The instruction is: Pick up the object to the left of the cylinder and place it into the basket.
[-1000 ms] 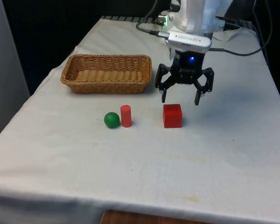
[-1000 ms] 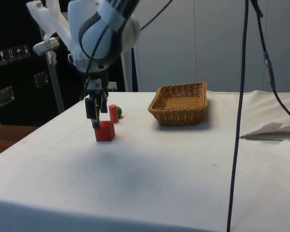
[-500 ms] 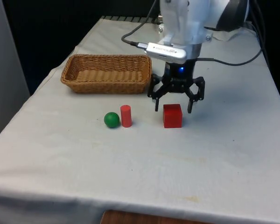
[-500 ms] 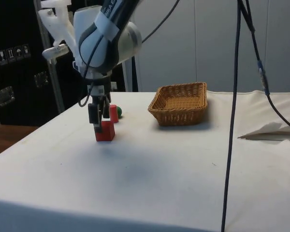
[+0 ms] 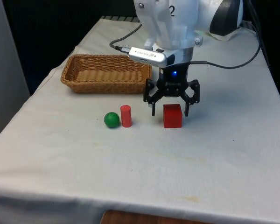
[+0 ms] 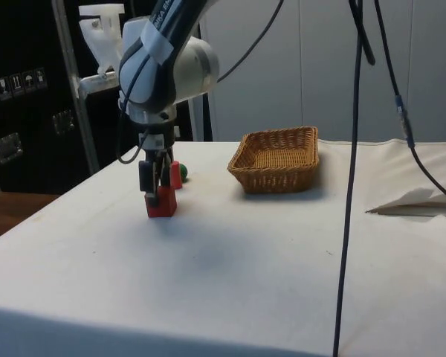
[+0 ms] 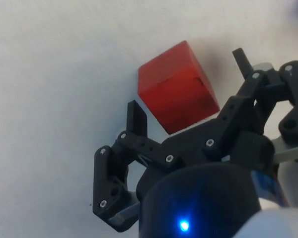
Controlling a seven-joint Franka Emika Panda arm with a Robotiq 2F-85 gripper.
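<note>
A green ball (image 5: 111, 119) lies just to the front view's left of the upright red cylinder (image 5: 126, 115), nearly touching it. A red cube (image 5: 172, 115) sits to the cylinder's right. My gripper (image 5: 170, 112) is open and low over the cube, one finger on each side of its upper part, not closed on it. In the wrist view the cube (image 7: 176, 87) lies between the two black fingertips (image 7: 136, 116). From the side, the gripper (image 6: 156, 192) overlaps the cube (image 6: 161, 205), with the cylinder (image 6: 175, 174) and ball (image 6: 183, 172) behind it.
A woven wicker basket (image 5: 106, 86) stands empty behind the ball and cylinder, on the front view's left; the side view has the basket (image 6: 277, 178) to the right of the objects. Black cables hang over the table's far end.
The gripper has shifted towards the front view's left and come down, from above and right of the red cube to straddling it. No object has moved.
</note>
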